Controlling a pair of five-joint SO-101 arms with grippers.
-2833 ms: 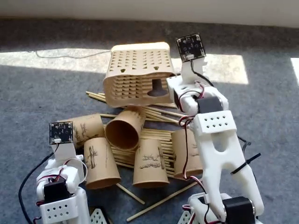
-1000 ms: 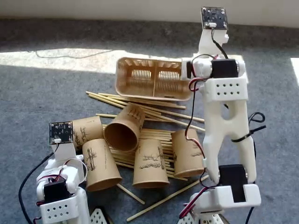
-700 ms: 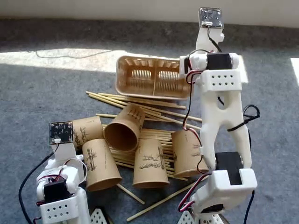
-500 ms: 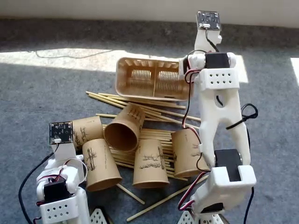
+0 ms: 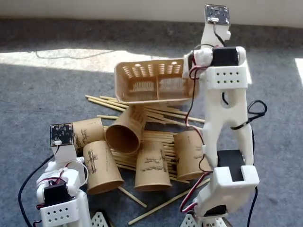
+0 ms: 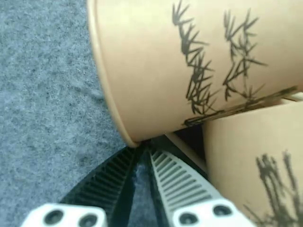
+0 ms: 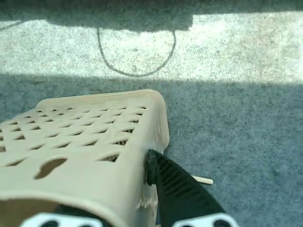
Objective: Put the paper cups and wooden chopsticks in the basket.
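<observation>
The right arm's fingers (image 7: 176,191) clamp the basket (image 5: 151,84) by its right end, tilted at upper centre, long axis crosswise, just above the paper cups (image 5: 125,131) and wooden chopsticks (image 5: 163,117) mid-frame; the left fingers (image 6: 175,176) sit closed.

Grey carpet (image 5: 42,104) underfoot — a bright sunlit band (image 5: 57,59) across it, a thin cable (image 7: 137,74), pale wall (image 5: 118,8) behind.

The right arm (image 5: 222,118) is standing tall at the frame's right, with the right gripper (image 5: 191,66) clamping the basket (image 5: 151,82) wall near upper centre. The left arm (image 5: 59,189) is sitting folded at lower left, with the left gripper (image 6: 142,158) closed, its fingers pressing together.
</observation>
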